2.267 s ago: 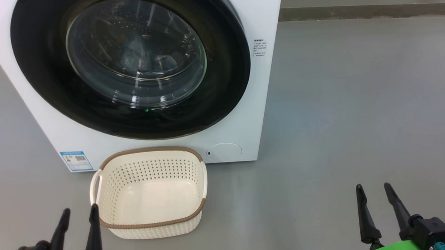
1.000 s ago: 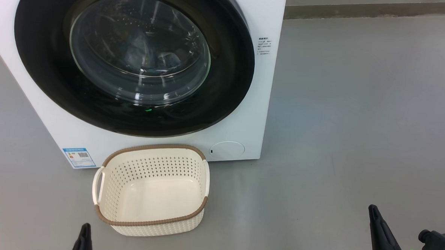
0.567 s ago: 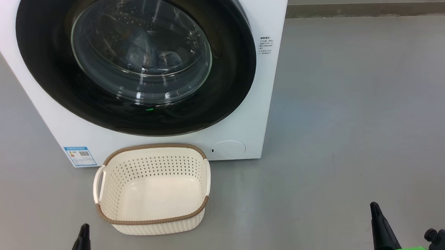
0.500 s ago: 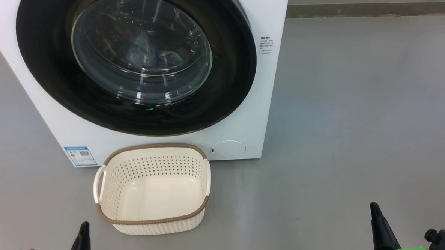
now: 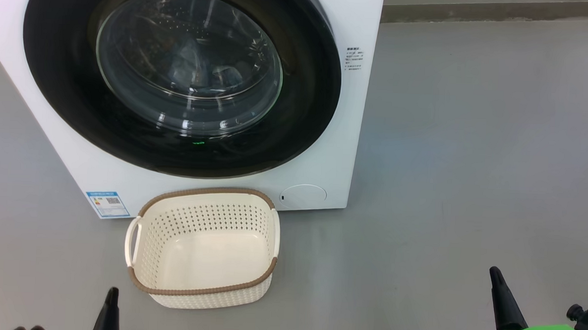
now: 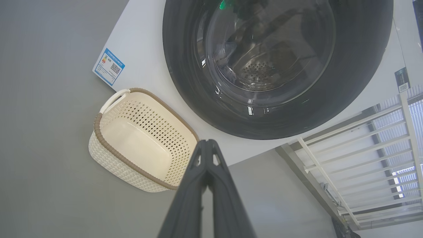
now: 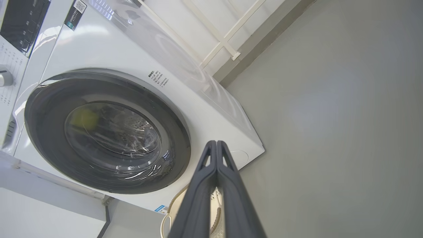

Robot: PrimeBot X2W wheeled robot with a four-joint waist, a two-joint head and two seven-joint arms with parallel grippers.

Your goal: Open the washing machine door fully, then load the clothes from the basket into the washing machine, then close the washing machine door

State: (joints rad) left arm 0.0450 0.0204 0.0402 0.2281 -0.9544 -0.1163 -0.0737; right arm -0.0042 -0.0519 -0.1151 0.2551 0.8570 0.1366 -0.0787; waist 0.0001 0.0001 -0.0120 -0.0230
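Note:
The white washing machine (image 5: 342,137) fills the upper left of the head view. Its door (image 5: 59,95), a glossy black rim around bulging glass, lies flat against the front. Behind the glass, the clothes (image 5: 186,66) show dimly as pale bluish fabric in the drum. The cream basket (image 5: 208,192) stands on the floor before the machine, and its inside is bare. My left gripper (image 5: 112,298) is low, just left of the basket, and my right gripper (image 5: 496,285) is far to the right. In the wrist views, the left gripper (image 6: 206,142) and the right gripper (image 7: 216,143) are shut on nothing.
A blue sticker (image 5: 107,202) and a round white cap (image 5: 302,196) mark the machine's lower front. Grey floor (image 5: 473,143) stretches wide to the right up to a wall skirting (image 5: 479,12). A white railing (image 6: 357,145) stands beside the machine.
Both grippers have sunk toward the bottom edge of the head view, with less of each finger showing. The camera has drifted a little. Door and basket stand as before.

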